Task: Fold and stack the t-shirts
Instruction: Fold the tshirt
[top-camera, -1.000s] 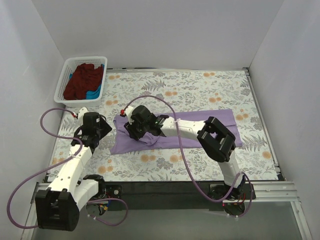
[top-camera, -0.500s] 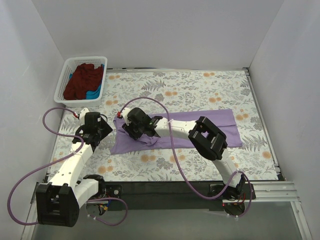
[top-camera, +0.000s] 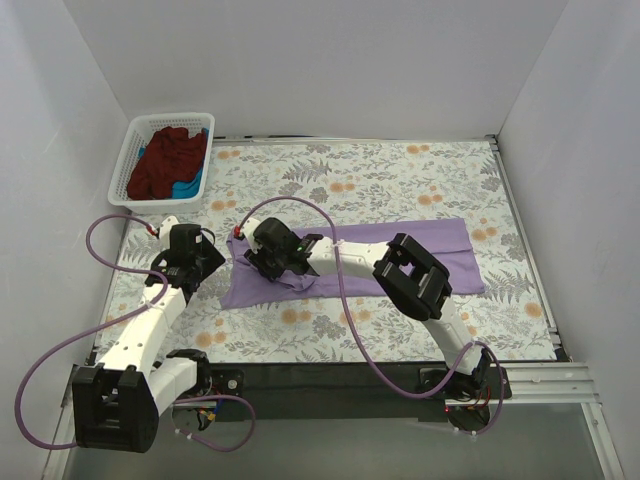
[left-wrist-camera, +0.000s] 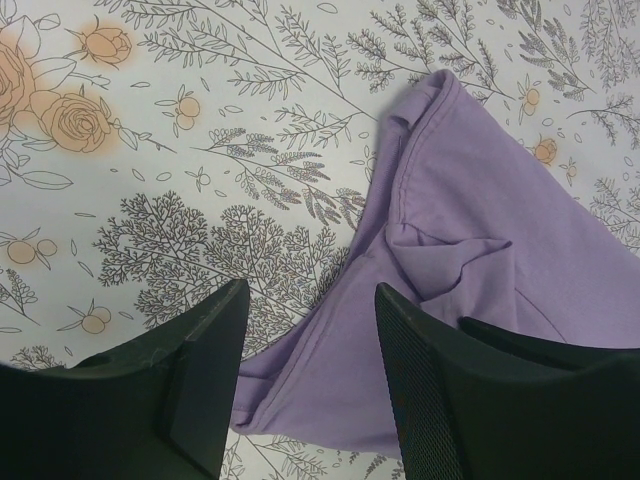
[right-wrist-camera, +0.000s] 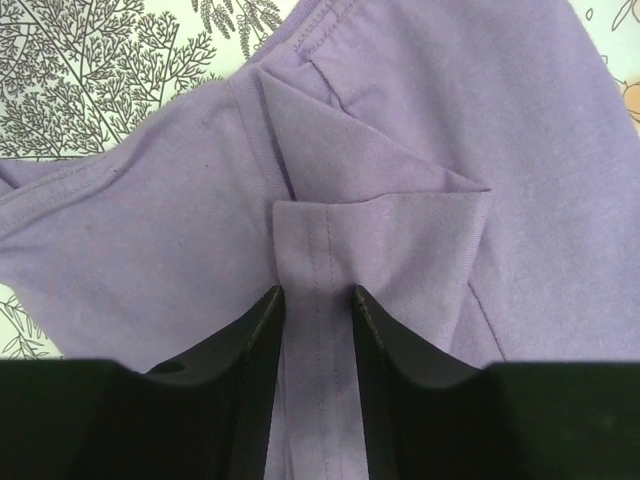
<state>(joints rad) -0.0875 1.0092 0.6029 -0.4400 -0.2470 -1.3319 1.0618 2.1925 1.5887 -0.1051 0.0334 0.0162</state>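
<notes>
Top external view: lavender t-shirt (top-camera: 440, 245) part-folded on counter (top-camera: 400, 180), maroon and blue shirts (top-camera: 165, 165) wait in basket (top-camera: 170, 117); left pincer (left-wrist-camera: 312, 300) open, right pincer (right-wrist-camera: 318, 300) astride a fold, grip unclear

A t-shirt (top-camera: 440, 240) lies spread across the middle of the table (top-camera: 400, 170), running lengthways from left to right. The basket (top-camera: 175, 117) sits in the far left corner, well apart from it, with more t-shirts (top-camera: 160, 168) heaped inside. The right gripper (right-wrist-camera: 318, 300) is over the spread shirt's left end, a fold running between its fingers. The left gripper (left-wrist-camera: 310, 300) hangs just to the left of that, above the shirt's edge.
</notes>
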